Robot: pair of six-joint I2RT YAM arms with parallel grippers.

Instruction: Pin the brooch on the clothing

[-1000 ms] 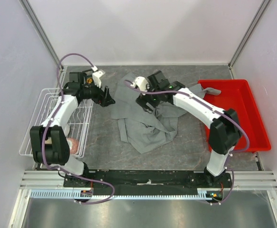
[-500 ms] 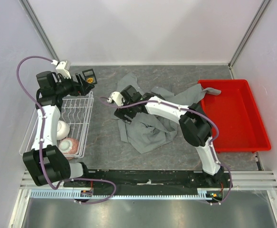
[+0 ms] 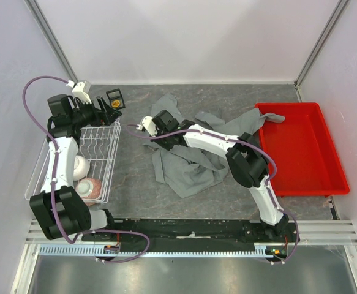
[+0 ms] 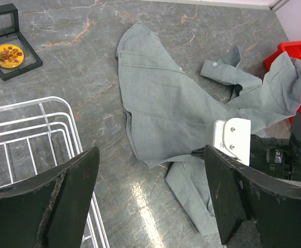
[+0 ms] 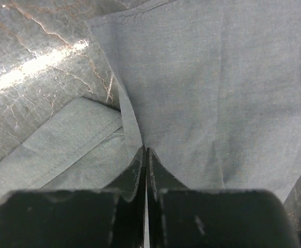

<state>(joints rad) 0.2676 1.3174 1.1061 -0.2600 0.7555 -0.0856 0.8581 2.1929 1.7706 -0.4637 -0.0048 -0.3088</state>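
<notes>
The clothing (image 3: 196,165) is a grey shirt lying crumpled in the middle of the table, one sleeve reaching the red bin. My right gripper (image 3: 155,136) sits low at the shirt's left edge. In the right wrist view its jaws (image 5: 145,150) are pressed together on a fold of the clothing's (image 5: 217,77) hem. The brooch (image 3: 116,104) is a small orange-gold disc in an open black box at the far left, also seen in the left wrist view (image 4: 8,54). My left gripper (image 4: 151,152) hangs open and empty above the rack's far corner, looking at the clothing (image 4: 160,103).
A white wire rack (image 3: 98,144) stands at the left edge, holding a white round thing (image 3: 80,164) and a tan bowl-like thing (image 3: 91,187). A red bin (image 3: 300,147) stands at the right. The right arm stretches across the shirt.
The right arm swung left across the shirt and its jaws closed on the hem. The left arm pulled back from the shirt to above the rack, staying open.
</notes>
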